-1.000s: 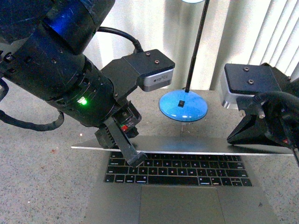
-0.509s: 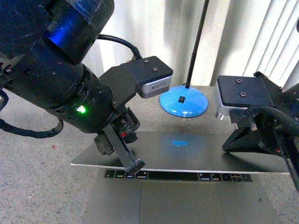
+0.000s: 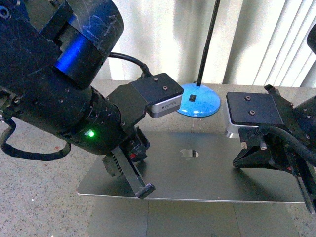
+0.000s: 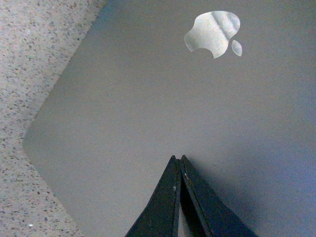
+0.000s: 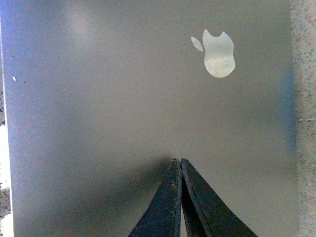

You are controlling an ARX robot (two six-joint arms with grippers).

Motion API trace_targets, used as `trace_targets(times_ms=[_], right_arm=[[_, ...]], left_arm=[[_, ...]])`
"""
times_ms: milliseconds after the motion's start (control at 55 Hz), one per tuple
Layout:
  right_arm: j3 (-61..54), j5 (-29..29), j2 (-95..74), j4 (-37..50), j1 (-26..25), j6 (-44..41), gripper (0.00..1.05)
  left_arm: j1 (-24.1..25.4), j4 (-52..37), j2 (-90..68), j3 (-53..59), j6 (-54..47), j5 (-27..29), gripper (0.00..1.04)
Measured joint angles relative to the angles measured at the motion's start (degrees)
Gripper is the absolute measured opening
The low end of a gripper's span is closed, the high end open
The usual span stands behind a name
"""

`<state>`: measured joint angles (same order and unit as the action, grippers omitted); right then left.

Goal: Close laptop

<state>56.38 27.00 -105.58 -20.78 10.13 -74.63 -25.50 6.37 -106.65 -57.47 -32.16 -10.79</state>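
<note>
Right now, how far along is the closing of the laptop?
Mostly done: the laptop lid is low and no keys show. In hand: the left gripper and right gripper, both shut, rest on the lid. Left: the trackpad shows in front of the lid edge, so the last bit of closing remains.

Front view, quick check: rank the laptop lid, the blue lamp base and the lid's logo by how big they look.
1. laptop lid, by far the largest
2. blue lamp base; it stands farther back, so distance probably shrinks it
3. logo, clearly the smallest
</note>
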Motion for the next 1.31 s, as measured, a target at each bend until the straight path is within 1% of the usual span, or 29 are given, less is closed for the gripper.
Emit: trace_targets(times_ms=[364, 618, 927, 1073, 1145, 1200, 1218, 1255, 1309], right_arm=[[-3.54, -0.39, -2.95, 4.2, -0.28, 0.0, 0.03], [-6.27, -0.22, -6.54, 10.12, -0.17, 1.22, 0.03], [-8.04, 2.01, -6.25, 13.86, -0.28, 4.83, 0.03], [-8.33, 5.14, -5.16, 15.89, -0.74, 8.63, 0.03], [-8.35, 7.76, -3.56, 18.88, -1.18, 13.0, 0.03], [-8.39, 9.31, -2.08, 21.51, -1.49, 16.33, 0.03], [-8.52, 9.79, -0.9, 23.82, -1.77, 18.95, 0.03], [-8.68, 9.62, 0.33, 26.6, -2.03, 21.9, 0.03], [-8.76, 8.52, 2.25, 31.08, -2.54, 26.08, 0.03]], left_arm=[[-0.94, -4.5, -1.99, 3.96, 1.6, -1.81, 0.04], [-1.62, -9.7, -5.25, 7.78, 2.71, -3.98, 0.04], [-0.04, -12.72, -5.7, 9.27, 4.74, -6.8, 0.04], [1.97, -16.48, -5.51, 10.64, 9.27, -10.27, 0.04], [3.5, -20.63, -5.09, 11.93, 13.99, -12.39, 0.04], [4.61, -24.0, -4.42, 12.87, 17.59, -12.48, 0.04], [5.01, -25.18, -4.15, 13.16, 18.88, -12.33, 0.04], [6.34, -28.87, -3.15, 13.92, 23.78, -11.5, 0.04], [7.87, -32.79, -1.9, 14.56, 27.69, -10.05, 0.04]])
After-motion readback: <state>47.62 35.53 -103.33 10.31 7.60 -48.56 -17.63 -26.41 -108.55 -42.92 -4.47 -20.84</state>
